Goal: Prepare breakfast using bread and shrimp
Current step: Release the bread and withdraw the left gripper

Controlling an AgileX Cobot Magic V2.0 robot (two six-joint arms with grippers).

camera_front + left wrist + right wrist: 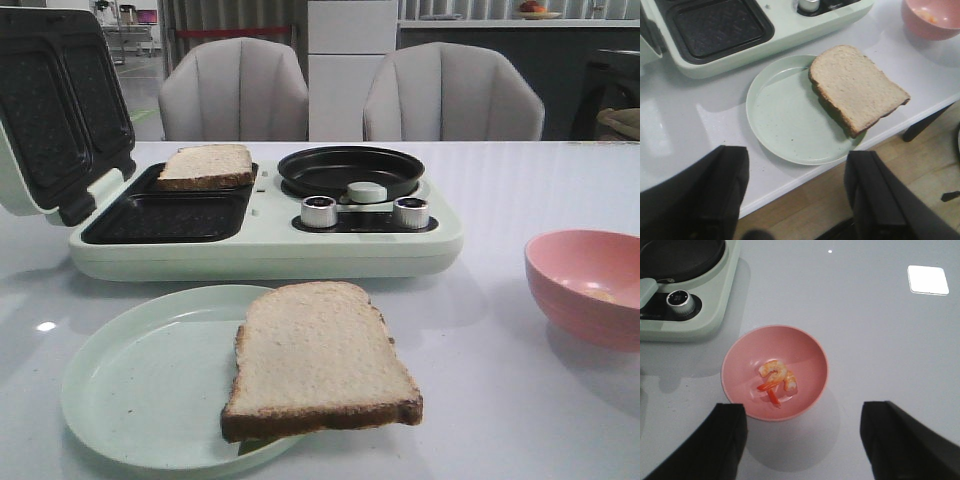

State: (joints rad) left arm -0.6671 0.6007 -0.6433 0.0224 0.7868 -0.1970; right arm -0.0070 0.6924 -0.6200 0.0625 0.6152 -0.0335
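Our left gripper [797, 200] hangs with its fingers spread and nothing between them, above the table edge just short of the plate [785, 125]. One bread slice [855, 87] lies on that plate, jutting past its rim. Our right gripper [802, 440] is likewise wide apart and empty, over the pink bowl [805, 345], where the shrimp [776, 377] lie curled. Behind the plate stands the breakfast maker [260, 250], the second bread slice [206, 166] on its rear grill tray, its lid [55, 100] raised.
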